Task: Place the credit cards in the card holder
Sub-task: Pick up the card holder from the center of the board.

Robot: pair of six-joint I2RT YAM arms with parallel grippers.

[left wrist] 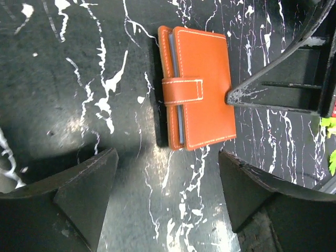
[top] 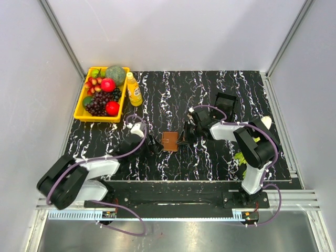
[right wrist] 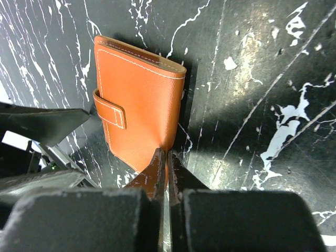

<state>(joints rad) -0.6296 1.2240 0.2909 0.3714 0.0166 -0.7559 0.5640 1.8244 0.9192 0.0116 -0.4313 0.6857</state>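
The card holder (top: 169,141) is a small orange-brown leather wallet with pale stitching, lying flat mid-table with its strap fastened (left wrist: 202,86). Thin pale layers show between its covers at the left edge; I cannot tell whether they are credit cards, and no loose card is in view. My left gripper (top: 152,143) hovers open just left of the holder, its fingers wide apart over bare table (left wrist: 168,173). My right gripper (top: 182,140) is shut, its joined tips (right wrist: 164,157) touching the holder's right edge (right wrist: 139,105).
A yellow tray (top: 79,111) of fruit stands at the back left with an orange bottle (top: 134,89) beside it. A black plastic box (top: 226,102) sits behind the right arm. Something green and leafy (top: 240,157) lies near the right arm's base.
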